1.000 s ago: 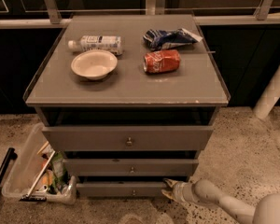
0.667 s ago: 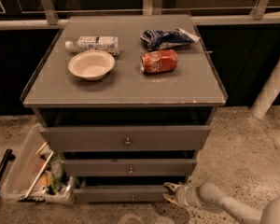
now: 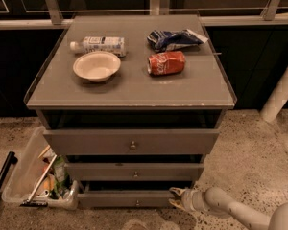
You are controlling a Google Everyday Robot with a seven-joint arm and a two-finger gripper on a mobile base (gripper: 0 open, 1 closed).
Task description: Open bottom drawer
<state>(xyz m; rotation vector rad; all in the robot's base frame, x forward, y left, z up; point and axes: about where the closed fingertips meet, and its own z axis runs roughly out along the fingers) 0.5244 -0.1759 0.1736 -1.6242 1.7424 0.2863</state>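
The grey cabinet (image 3: pixel 129 92) has three drawers. The bottom drawer (image 3: pixel 127 199) is the lowest slim grey front with a tiny knob (image 3: pixel 137 203) and stands pulled a little forward. My gripper (image 3: pixel 176 198) is at the right end of that front, low near the floor, with its white arm reaching in from the lower right. The middle drawer (image 3: pixel 134 171) and the taller top drawer (image 3: pixel 132 142) sit above it.
On the cabinet top lie a white bowl (image 3: pixel 96 65), a plastic bottle (image 3: pixel 100 44), a red can (image 3: pixel 166 63) on its side and a blue bag (image 3: pixel 174 38). A clear bin (image 3: pixel 36 176) of tools stands on the floor at the left. A white pole (image 3: pixel 281 90) is at the right.
The cabinet sits in the same place as before. My gripper stays at the right end of the bottom drawer front.
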